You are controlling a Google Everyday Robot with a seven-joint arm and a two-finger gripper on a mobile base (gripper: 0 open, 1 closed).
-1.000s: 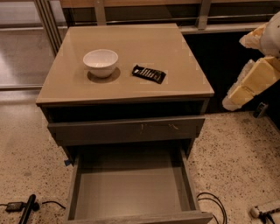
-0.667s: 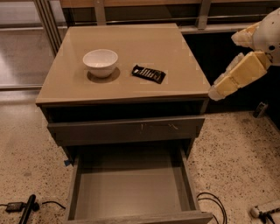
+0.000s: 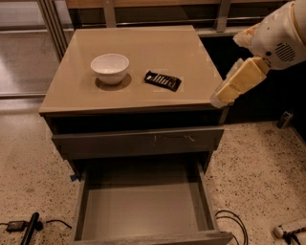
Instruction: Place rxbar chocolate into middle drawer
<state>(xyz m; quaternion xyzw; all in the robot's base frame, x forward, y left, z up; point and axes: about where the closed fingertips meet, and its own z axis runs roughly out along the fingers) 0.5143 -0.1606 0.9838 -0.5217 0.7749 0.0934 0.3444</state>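
Note:
The rxbar chocolate [image 3: 163, 80], a small flat black wrapped bar with pale lettering, lies on the tan cabinet top [image 3: 138, 57], right of the white bowl [image 3: 110, 68]. The middle drawer [image 3: 143, 206] is pulled out below, a grey-wood box with a bare grey floor. My gripper [image 3: 224, 97] hangs at the end of the white and cream arm, at the cabinet top's right front edge, right of the bar and apart from it.
A shut grey drawer front with pale scratches [image 3: 138, 142] sits above the open drawer. Black cables [image 3: 234, 225] and a dark tool [image 3: 28, 228] lie on the speckled floor. A metal rail frame [image 3: 110, 12] stands behind the cabinet.
The arm has swung left and inward, bringing my gripper from beside the cabinet to its right front edge. The bar, bowl and drawer have not moved.

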